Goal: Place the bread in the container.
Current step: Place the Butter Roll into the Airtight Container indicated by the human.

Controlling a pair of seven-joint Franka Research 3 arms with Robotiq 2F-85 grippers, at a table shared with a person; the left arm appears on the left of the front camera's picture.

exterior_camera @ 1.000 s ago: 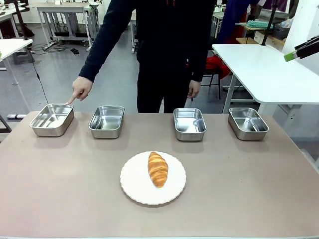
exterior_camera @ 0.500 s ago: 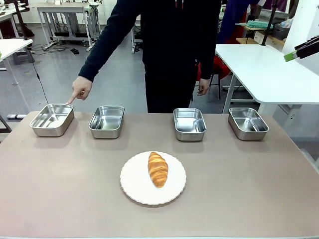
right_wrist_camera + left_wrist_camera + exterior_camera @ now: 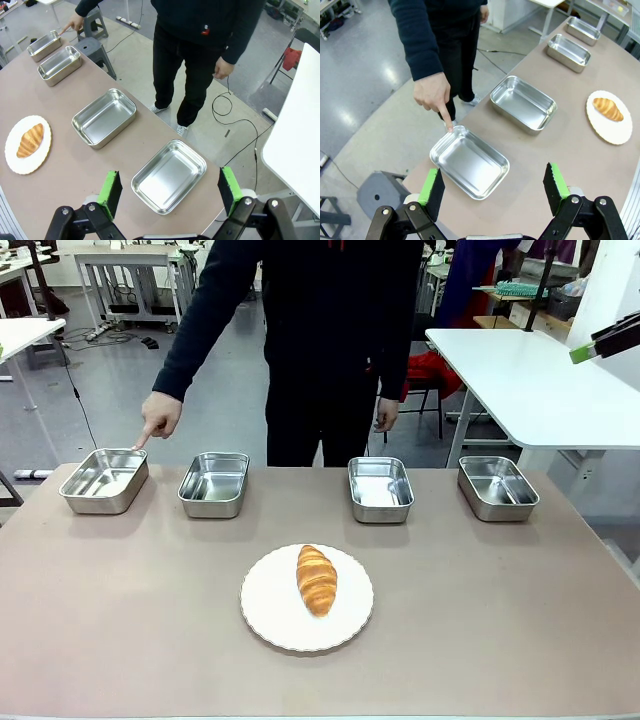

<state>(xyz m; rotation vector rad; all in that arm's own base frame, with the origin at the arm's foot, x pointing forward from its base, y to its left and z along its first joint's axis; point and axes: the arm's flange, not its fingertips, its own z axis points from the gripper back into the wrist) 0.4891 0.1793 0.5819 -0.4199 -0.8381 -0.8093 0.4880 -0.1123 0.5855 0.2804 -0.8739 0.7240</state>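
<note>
Bread (image 3: 317, 580) on plate (image 3: 262, 615) by near edge of table (image 3: 500, 620) looks light, flaky, crushable, so pinch mid-body gently; left gripper (image 3: 492, 185), right gripper (image 3: 167, 185) jaws apart.

A golden-brown croissant (image 3: 317, 580) with a ridged crust lies whole on a round white plate (image 3: 270, 615), at the near middle of the table (image 3: 500, 620), its length running near to far. The steel pan (image 3: 104, 480), shallow and rectangular with rounded corners, sits upright and empty at the far left, leftmost in a row with three matching pans (image 3: 214, 484).
</note>
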